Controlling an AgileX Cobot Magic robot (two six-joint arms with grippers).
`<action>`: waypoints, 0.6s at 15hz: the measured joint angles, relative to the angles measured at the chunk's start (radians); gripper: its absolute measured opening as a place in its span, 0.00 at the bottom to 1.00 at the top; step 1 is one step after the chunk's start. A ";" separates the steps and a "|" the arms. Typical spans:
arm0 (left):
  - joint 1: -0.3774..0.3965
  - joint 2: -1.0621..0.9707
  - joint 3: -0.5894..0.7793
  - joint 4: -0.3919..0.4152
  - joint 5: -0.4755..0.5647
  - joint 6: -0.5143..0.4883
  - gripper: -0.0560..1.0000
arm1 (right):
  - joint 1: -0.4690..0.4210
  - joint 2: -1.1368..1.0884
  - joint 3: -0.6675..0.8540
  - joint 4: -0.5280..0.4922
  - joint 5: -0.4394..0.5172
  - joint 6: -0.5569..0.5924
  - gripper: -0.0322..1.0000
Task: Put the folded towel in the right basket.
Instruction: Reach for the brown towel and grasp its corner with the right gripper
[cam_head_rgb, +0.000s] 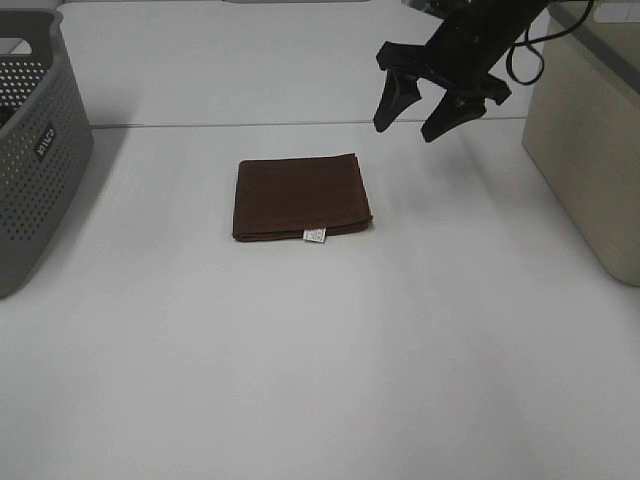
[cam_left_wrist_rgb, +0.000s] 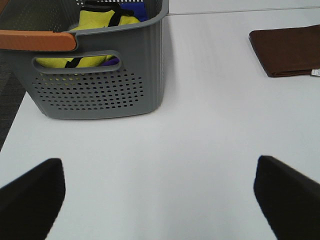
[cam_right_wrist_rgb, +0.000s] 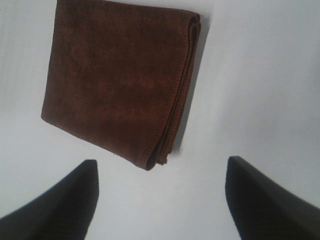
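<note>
Hazard: a pinch on only the top layers of the folded towel (cam_head_rgb: 300, 197) would likely let it unfold in the lift and catch on the rim of the beige right basket (cam_head_rgb: 590, 160) at the right edge. Item: brown towel, flat at the middle of the table (cam_head_rgb: 300, 380), white tag toward the near edge. Right gripper (cam_head_rgb: 406, 130): jaws spread, nothing held, raised, apart from the towel toward the far right corner. Left gripper (cam_left_wrist_rgb: 160, 205): spread, empty, near the grey basket (cam_left_wrist_rgb: 100, 85) at the left edge
</note>
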 joint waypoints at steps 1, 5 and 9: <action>0.000 0.000 0.000 0.000 0.000 0.000 0.98 | -0.004 0.038 -0.023 0.033 0.007 -0.002 0.69; 0.000 0.000 0.000 0.000 0.000 0.000 0.98 | -0.007 0.181 -0.105 0.139 0.025 -0.014 0.71; 0.000 0.000 0.000 0.000 0.000 0.000 0.98 | -0.007 0.291 -0.195 0.185 0.025 -0.027 0.71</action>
